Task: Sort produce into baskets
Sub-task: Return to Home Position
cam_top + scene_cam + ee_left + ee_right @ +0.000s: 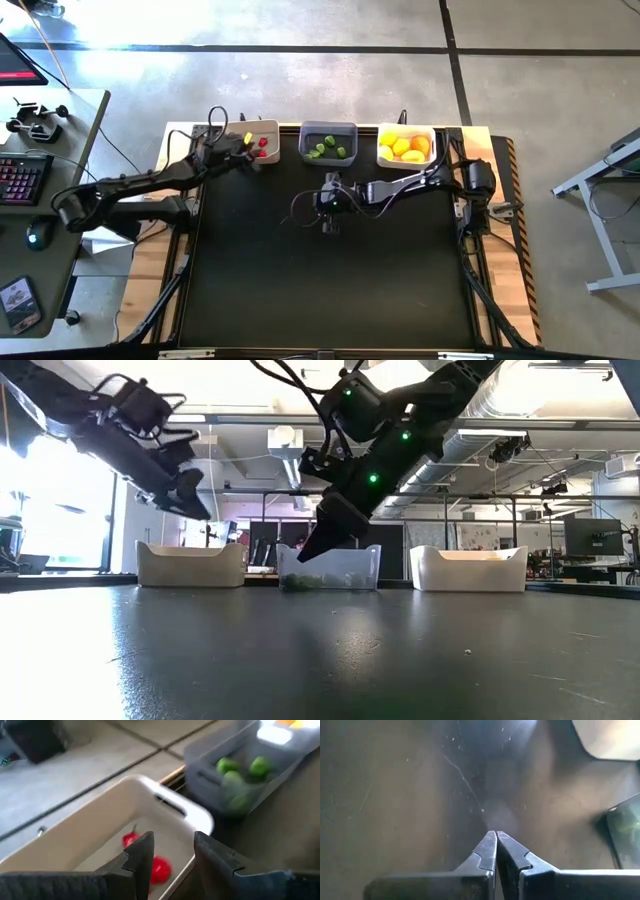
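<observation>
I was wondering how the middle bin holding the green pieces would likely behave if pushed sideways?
The bin looks like thin, translucent plastic with few green pieces inside, so probably light. Low and wide on the flat table, it would likely slide rather than tip. The rounded pieces may roll about inside.

Left tool agape, right tool closed.

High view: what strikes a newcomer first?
Along the far edge, colours are sorted: red pieces in the cream bin, green pieces in the grey bin, yellow-orange pieces in the white bin. The left gripper, jaws open, hangs by the cream bin; the right gripper, jaws shut, over mid-table.
</observation>
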`<action>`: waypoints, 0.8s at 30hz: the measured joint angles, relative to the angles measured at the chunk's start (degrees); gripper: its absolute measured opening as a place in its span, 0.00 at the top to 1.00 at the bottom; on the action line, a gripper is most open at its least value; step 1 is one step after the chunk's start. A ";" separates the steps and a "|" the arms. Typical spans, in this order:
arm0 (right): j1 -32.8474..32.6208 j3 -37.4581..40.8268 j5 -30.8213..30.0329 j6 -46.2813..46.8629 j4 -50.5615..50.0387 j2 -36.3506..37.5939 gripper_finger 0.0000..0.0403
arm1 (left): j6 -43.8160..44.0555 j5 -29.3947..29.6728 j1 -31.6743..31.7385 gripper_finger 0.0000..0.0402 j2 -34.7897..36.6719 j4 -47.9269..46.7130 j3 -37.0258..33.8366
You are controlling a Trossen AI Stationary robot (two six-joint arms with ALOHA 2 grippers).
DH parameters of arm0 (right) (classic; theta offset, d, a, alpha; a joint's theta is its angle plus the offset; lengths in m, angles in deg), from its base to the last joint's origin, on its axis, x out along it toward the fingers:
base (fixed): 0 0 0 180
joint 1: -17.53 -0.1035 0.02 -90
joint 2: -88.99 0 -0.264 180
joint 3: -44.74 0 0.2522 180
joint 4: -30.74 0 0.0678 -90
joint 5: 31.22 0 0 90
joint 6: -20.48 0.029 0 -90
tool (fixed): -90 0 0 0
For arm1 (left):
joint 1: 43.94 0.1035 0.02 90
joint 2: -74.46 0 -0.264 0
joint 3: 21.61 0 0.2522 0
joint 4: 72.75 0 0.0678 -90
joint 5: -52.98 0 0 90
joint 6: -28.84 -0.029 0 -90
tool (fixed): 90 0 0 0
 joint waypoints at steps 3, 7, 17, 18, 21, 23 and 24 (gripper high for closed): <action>0.07 0.00 0.04 -0.60 0.98 0.00 1.00 | 0.04 -0.01 -2.55 0.68 1.77 4.95 -2.29; 0.54 0.00 0.11 -0.83 1.53 -0.01 1.00 | 0.03 -0.23 -5.90 0.71 3.84 12.04 -5.94; 5.41 11.27 9.46 -0.31 19.41 2.03 1.00 | -3.79 -14.67 -13.84 0.83 6.20 25.32 -13.31; 5.84 12.74 9.48 0.19 20.73 2.86 1.00 | -3.39 -15.43 -14.52 0.85 6.18 26.10 -13.57; 6.61 17.56 8.47 0.66 23.20 7.02 1.00 | -3.28 -17.12 -16.35 0.90 6.22 27.74 -14.52; 6.61 20.78 6.43 0.49 24.38 10.87 1.00 | -3.47 -17.46 -17.32 0.94 6.42 28.57 -15.00; 6.57 22.80 5.41 0.48 24.80 13.39 1.00 | -3.49 -17.55 -17.81 0.96 6.63 28.93 -15.11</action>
